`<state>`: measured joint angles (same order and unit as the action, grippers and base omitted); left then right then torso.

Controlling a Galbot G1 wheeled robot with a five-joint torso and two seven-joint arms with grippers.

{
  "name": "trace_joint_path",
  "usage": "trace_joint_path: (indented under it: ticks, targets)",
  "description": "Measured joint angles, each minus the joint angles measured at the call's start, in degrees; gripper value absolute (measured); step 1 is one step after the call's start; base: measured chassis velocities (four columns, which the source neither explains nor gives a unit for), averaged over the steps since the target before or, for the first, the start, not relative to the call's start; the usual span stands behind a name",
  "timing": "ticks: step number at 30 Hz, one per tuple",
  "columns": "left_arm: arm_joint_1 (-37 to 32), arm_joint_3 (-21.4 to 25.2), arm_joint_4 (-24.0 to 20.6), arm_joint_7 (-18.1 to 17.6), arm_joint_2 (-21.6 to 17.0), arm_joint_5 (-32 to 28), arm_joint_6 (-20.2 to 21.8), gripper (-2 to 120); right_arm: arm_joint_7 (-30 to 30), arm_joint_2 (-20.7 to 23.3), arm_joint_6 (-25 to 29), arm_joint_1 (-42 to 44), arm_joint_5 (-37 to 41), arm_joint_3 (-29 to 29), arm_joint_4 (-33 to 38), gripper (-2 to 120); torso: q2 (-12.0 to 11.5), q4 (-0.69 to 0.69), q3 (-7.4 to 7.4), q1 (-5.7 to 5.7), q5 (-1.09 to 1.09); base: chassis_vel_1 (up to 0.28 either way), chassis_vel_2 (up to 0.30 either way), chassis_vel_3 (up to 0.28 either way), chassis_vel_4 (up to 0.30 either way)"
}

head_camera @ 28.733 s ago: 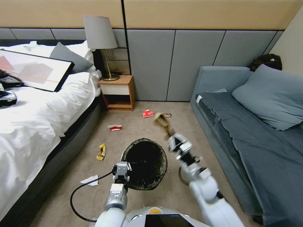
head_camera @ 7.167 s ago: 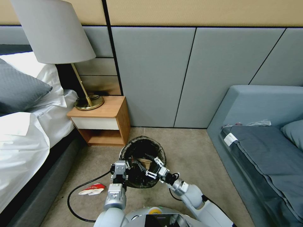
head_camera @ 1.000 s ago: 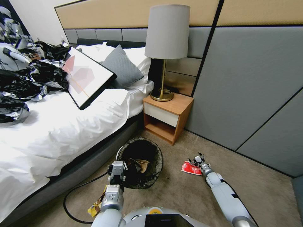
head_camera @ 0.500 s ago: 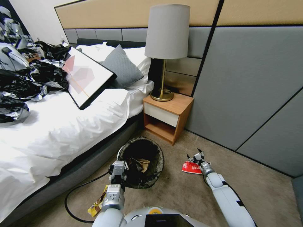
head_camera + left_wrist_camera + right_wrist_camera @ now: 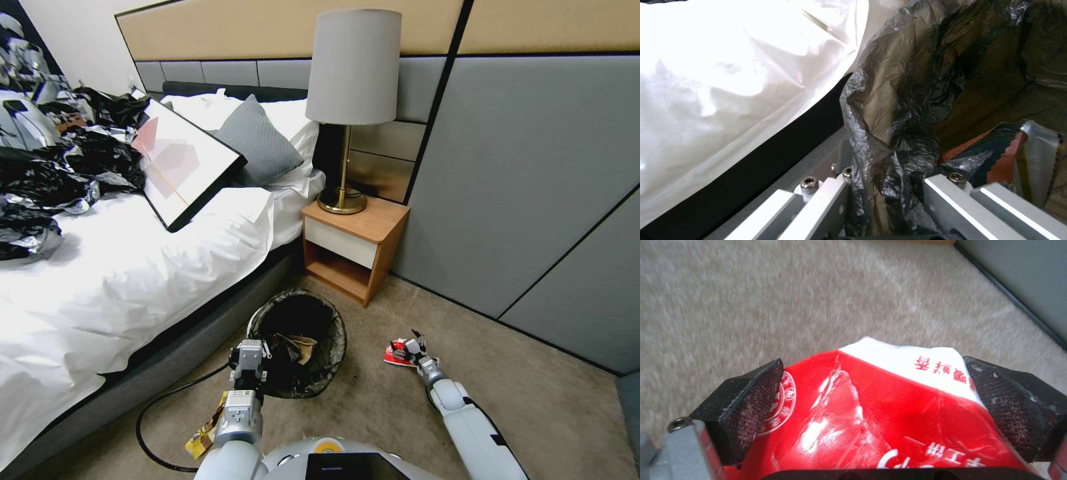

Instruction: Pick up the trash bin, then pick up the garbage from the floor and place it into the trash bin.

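Right gripper (image 5: pixel 408 346): stretched low to carpet (image 5: pixel 533 400), pads spread either side of red-and-white pack (image 5: pixel 889 400), not clamped
Left gripper (image 5: pixel 885 200): closed on trash bin (image 5: pixel 298 353) rim
Room: pack near grey wall (image 5: pixel 533 200); nightstand (image 5: pixel 353 257) beyond
Pack: crumpled, glossy

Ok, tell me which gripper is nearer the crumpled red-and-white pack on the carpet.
Right. The right gripper straddles the crumpled red-and-white pack, one of its fingers on each side. The left gripper grips the black-lined trash bin, apart from the pack.
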<state>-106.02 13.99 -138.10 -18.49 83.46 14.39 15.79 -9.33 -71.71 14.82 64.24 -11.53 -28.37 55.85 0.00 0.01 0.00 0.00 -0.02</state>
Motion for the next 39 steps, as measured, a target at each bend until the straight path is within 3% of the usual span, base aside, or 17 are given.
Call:
trace_joint_path:
  ticks: [11, 16, 39]
  targets:
    - [-0.2, 0.2, -0.1, 0.0, 0.1, 0.0, 0.0, 0, -0.6, -0.9, 1.1, -5.1, 1.1, -0.8, -8.6, 98, 0.0, 0.00, 0.00, 0.00, -0.02, 0.000, 0.000, 0.000, 0.000]
    - [-0.3, 0.4, -0.2, 0.0, 0.2, 0.0, 0.0, 0, -1.7, -0.9, 1.5, -6.0, 3.6, -1.2, -11.1, 86, 0.0, 0.00, -0.01, -0.01, 0.01, 0.000, 0.000, 0.000, 0.000]
    - [-0.1, 0.2, -0.2, -0.1, 0.1, 0.0, -0.1, 0, -3.2, -0.6, 2.0, -4.4, 4.7, -2.2, -8.7, 41, 0.0, -0.02, 0.01, 0.00, 0.02, 0.000, 0.000, 0.000, 0.000]
